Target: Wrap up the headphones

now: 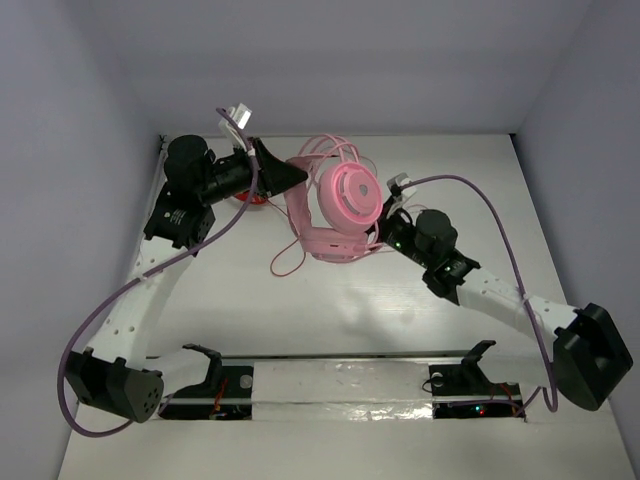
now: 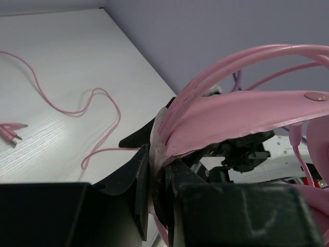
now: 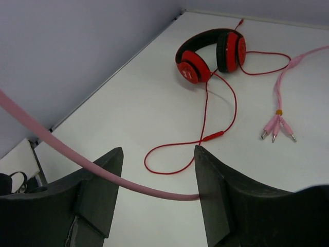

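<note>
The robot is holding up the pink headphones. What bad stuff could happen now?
1. The right gripper is open, and the pink cable only lies loose across its jaws, so the wound loops might slip off the headphones.
2. The left gripper pinches only the headband; the headphones might twist or drop.
3. The plugs lie near the red headphones and their red cable, so pulling could tangle them.

red headphones [image 1: 250, 198]: mostly hidden behind left arm [image 1: 150, 290], top view
right gripper [image 3: 159, 175]: fingertips hidden behind the pink headphones [image 1: 345, 200], top view
cable [image 3: 51, 141]: cut off by right wrist view's left edge
plugs [image 2: 11, 131]: cut by left wrist view's left edge
</note>
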